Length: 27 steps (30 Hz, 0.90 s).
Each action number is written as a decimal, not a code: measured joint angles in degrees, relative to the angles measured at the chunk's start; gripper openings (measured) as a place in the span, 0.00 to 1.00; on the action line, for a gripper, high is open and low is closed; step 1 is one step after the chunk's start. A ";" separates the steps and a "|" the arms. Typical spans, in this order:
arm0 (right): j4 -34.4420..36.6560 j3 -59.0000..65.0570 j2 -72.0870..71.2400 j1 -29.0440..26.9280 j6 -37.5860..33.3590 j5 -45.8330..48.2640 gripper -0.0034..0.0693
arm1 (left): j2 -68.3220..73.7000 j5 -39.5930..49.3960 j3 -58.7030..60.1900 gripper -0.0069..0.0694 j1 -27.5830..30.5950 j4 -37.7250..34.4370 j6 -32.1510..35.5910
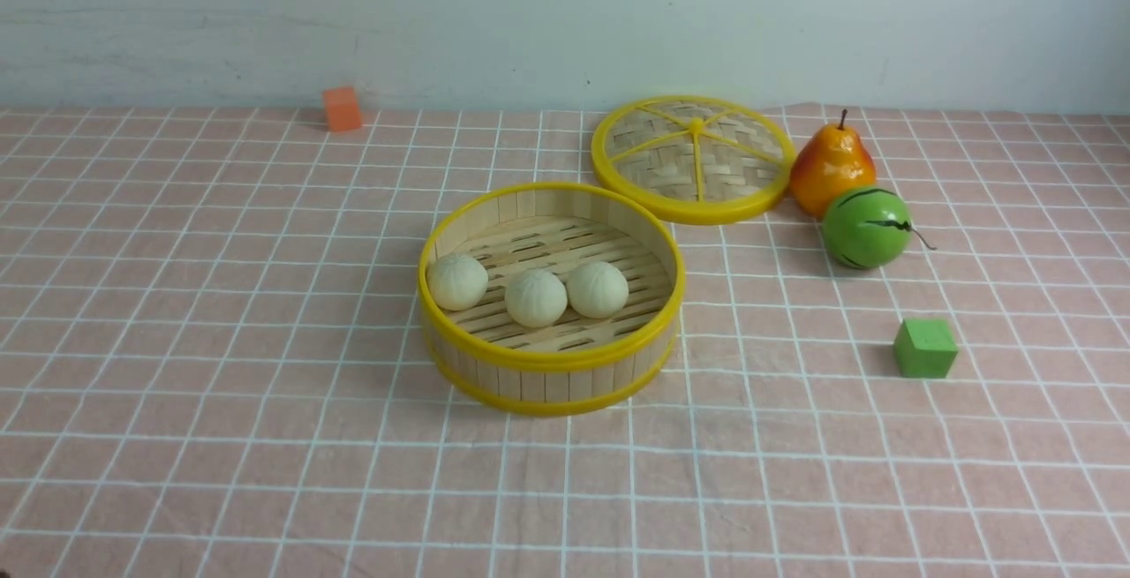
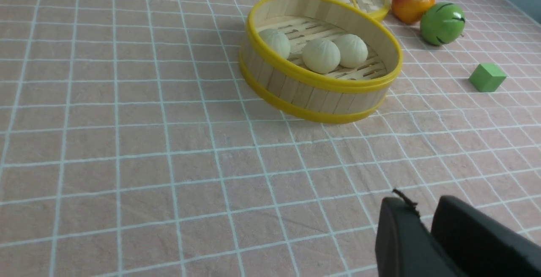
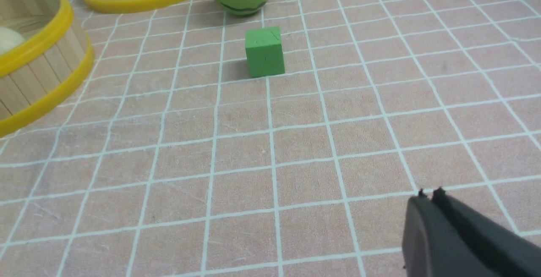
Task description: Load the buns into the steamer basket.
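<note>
Three cream-white buns (image 1: 457,281) (image 1: 535,298) (image 1: 598,289) lie side by side on the slatted floor of the steamer basket (image 1: 547,357), mid-table. The left wrist view shows the same basket (image 2: 312,80) with the buns (image 2: 321,55) in it, far ahead of my left gripper (image 2: 422,209). That gripper's fingers stand a narrow gap apart over bare cloth, with nothing between them. My right gripper (image 3: 430,194) is shut and empty, tips touching, low over the cloth. The basket's wall (image 3: 38,78) is well off to its side. Neither gripper appears in the front view.
The flat woven lid (image 1: 694,157) lies behind the basket to the right. A pear (image 1: 831,168) and a green striped fruit (image 1: 866,227) sit beside it. A green cube (image 1: 924,348) is right of the basket, and an orange cube (image 1: 342,108) is at the back left.
</note>
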 joint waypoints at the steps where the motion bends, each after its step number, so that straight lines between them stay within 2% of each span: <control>1: 0.00 0.00 0.00 0.00 0.00 0.00 0.05 | -0.07 -1.45 0.78 0.23 0.00 -0.28 0.15; 3: 0.00 0.00 0.00 0.00 0.00 0.00 0.05 | -0.51 -7.67 5.26 0.23 0.00 -0.35 1.04; 4: 0.00 0.00 0.00 0.00 0.00 0.00 0.05 | -0.59 -7.67 5.26 0.23 0.00 -0.35 1.04; 7: 0.00 0.00 0.00 0.00 0.00 0.00 0.06 | -2.77 -20.14 12.69 0.21 0.68 -0.02 1.29; 10: 0.00 0.00 0.00 0.00 0.00 0.00 0.06 | -4.16 -25.36 16.45 0.16 2.81 -0.77 1.29; 11: 0.00 0.00 0.00 0.00 0.00 0.00 0.06 | -4.90 -28.26 18.44 0.11 5.97 -1.66 1.29; 12: 0.00 0.00 0.00 0.00 0.00 0.00 0.06 | -4.96 -28.44 18.81 0.11 6.38 -1.82 1.29; 13: 0.00 0.00 0.00 0.00 0.00 0.00 0.07 | -5.16 -29.24 20.00 0.07 10.11 -2.38 1.29; 17: 0.00 0.00 0.00 0.00 0.00 0.00 0.08 | -5.51 -29.18 21.54 0.07 20.43 -3.15 1.29; 20: 0.00 0.00 0.00 0.00 0.00 0.00 0.08 | -5.51 -28.90 22.56 0.07 26.03 -2.81 1.29; 23: 0.00 0.00 0.00 0.00 0.00 0.00 0.08 | -5.56 -28.77 23.89 0.07 28.96 -1.81 1.29; 27: 0.00 0.00 0.00 0.00 0.00 0.00 0.09 | -7.12 -26.91 25.08 0.07 29.69 -0.68 1.29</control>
